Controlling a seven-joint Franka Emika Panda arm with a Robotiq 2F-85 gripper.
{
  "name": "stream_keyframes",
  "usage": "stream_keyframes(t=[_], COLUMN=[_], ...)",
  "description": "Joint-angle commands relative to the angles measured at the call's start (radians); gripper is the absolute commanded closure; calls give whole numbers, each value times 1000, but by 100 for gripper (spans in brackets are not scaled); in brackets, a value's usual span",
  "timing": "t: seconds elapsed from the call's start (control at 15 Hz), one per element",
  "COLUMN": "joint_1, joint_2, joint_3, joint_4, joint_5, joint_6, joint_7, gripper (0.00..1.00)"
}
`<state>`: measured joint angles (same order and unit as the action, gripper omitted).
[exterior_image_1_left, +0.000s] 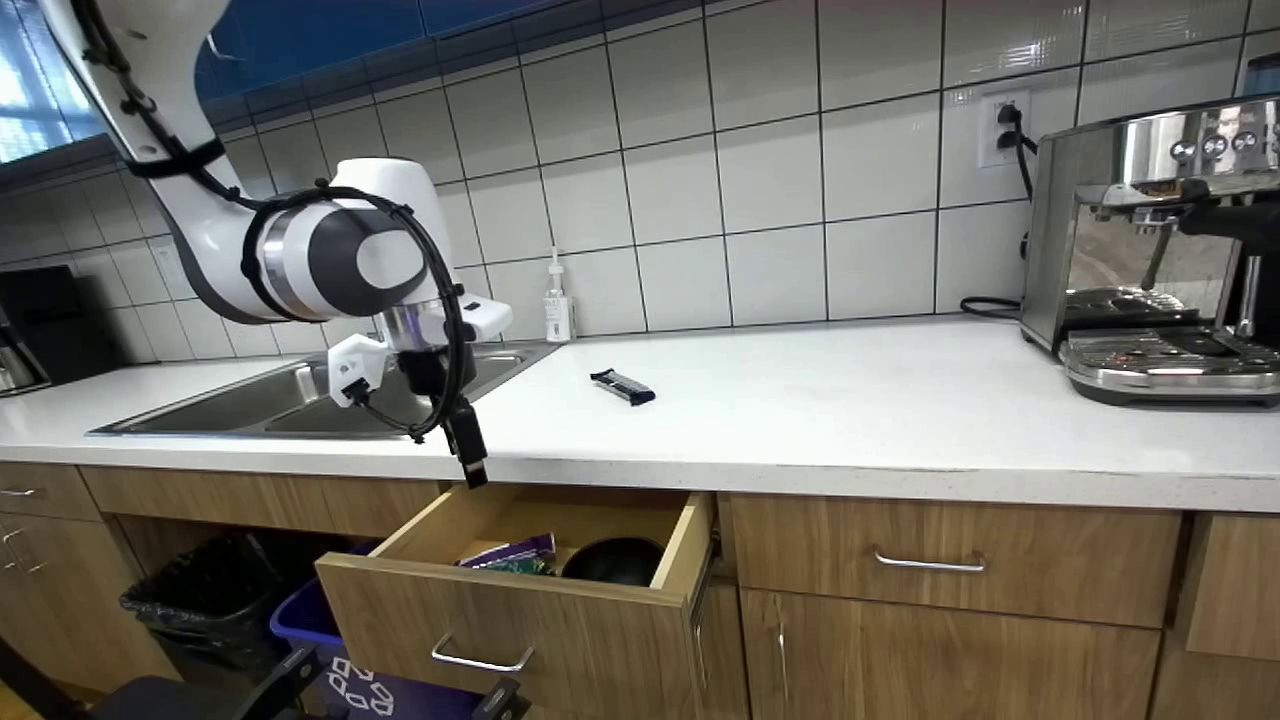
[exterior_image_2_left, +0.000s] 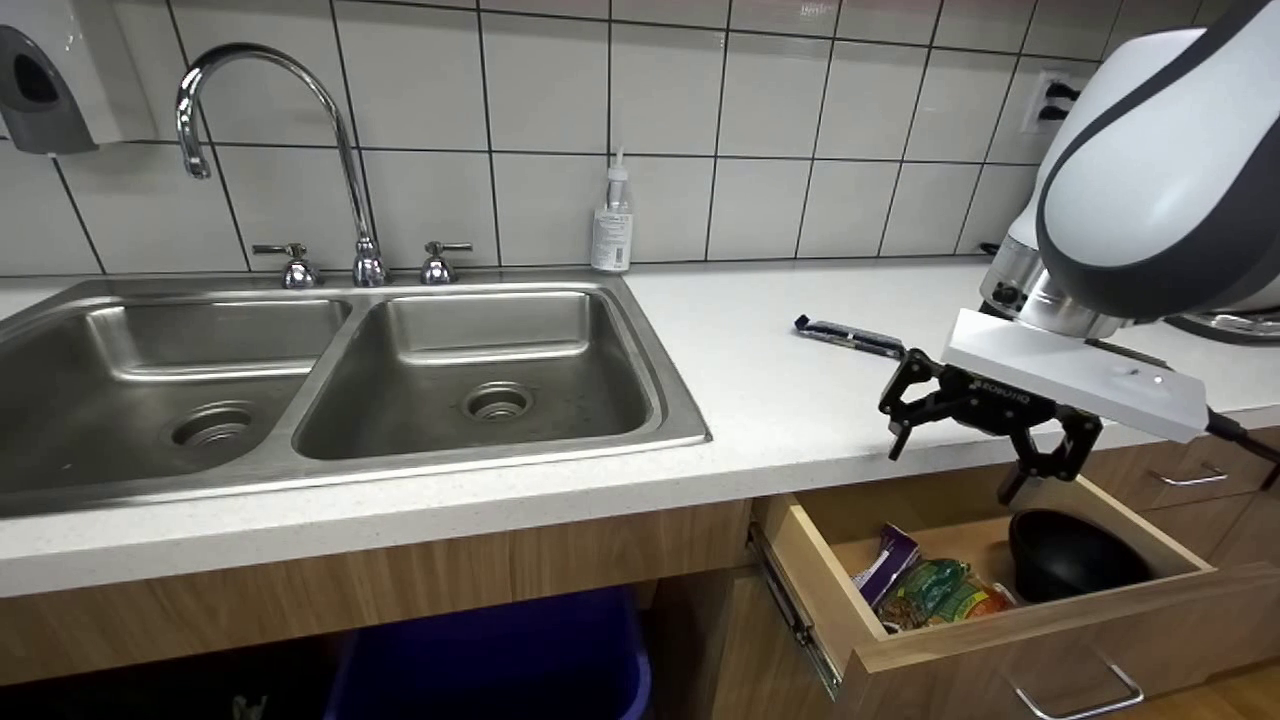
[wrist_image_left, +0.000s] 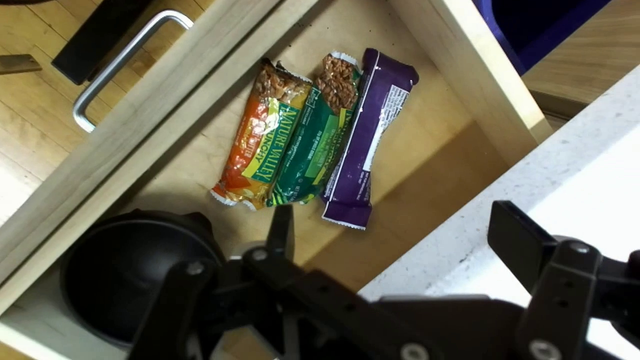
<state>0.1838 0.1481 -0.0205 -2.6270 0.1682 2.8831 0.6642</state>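
White arm (exterior_image_1_left: 190, 225), trimmed in dark grey, shown slanted down from upper left corner in exterior view, bent at wrist (exterior_image_1_left: 385, 255); gripper (exterior_image_2_left: 955, 468) carried below, pointed downward. In exterior view, black linkages (exterior_image_2_left: 1085, 430) spread to either side of palm (exterior_image_2_left: 990, 400), which is mounted under white plate (exterior_image_2_left: 1080, 375) and seen slanted. In wrist view, fingers (wrist_image_left: 512, 240) set wide apart, one near centre, one at right; lower portion of gripper cropped by bottom edge.

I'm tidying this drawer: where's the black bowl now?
In the wrist view, the black bowl is at lower left, inside the open drawer near its front, below and left of the orange Nature Valley bar.
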Motion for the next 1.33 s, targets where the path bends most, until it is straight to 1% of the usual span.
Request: stream_keyframes(t=[0.0,0.33,0.6,0.73,1.0,1.27], joint_1=[-32,-70,-109,-126,-151,-164], joint_2=[-62,-78,-58,-46,-11,47], joint_3=[12,5,-9,-17,-34,-41], joint_4=[5,67,155,200,293,388], joint_5=[-12,-31,-73,-110,-181,-229], joint_6=[-74,-165,-276,-319,-377,-398], joint_7=[-42,-135,-248,-281,-343,-421], gripper=[0,0,0,0,0,0])
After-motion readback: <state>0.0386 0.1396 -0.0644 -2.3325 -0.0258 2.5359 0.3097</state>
